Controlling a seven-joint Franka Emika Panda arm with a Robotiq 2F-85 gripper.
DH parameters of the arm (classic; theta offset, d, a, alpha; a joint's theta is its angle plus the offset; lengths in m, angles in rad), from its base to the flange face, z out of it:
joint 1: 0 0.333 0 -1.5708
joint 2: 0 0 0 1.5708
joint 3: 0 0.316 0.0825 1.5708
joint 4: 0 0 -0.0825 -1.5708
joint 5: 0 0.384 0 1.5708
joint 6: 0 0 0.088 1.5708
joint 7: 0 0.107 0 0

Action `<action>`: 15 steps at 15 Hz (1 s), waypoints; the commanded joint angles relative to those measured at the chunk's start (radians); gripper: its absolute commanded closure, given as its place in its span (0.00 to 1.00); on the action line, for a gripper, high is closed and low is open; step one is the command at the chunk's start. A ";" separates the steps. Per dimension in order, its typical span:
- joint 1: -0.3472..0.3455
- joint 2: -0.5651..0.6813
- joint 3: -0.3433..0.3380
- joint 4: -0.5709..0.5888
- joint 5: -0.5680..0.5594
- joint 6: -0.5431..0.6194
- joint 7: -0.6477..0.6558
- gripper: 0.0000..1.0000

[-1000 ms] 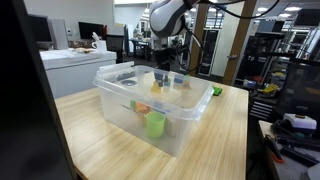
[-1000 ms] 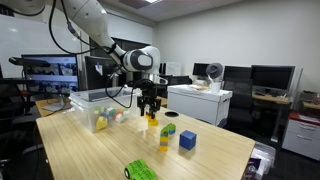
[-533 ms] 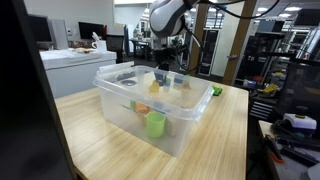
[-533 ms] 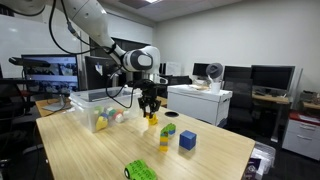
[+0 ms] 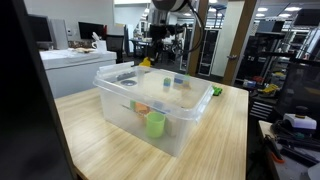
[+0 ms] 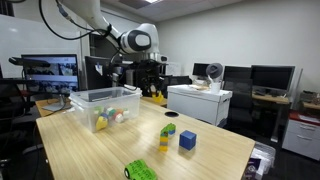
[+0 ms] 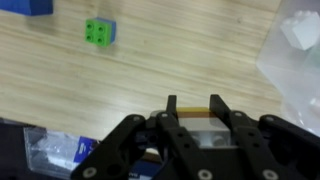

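I have the gripper (image 7: 190, 118) clamped on a yellow block (image 7: 190, 108), up in the air over the wooden table (image 7: 180, 55) near its far edge. The wrist view shows the grip and a studded green block (image 7: 99, 32). An exterior view shows the clear plastic bin (image 5: 182, 128).

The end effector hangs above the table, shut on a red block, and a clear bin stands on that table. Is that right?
Not quite: the block is yellow, not red; the wrist view shows it in the grip. The end effector does hang above the table, shut on the block, and the clear bin stands on that table.
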 commanded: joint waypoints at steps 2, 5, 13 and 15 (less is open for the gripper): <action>-0.036 -0.195 0.074 -0.074 0.160 -0.010 -0.213 0.88; -0.026 -0.270 0.090 -0.108 0.279 -0.127 -0.353 0.88; 0.023 -0.303 0.067 -0.186 0.317 -0.497 -0.618 0.88; 0.031 -0.302 0.065 -0.204 0.299 -0.524 -0.693 0.36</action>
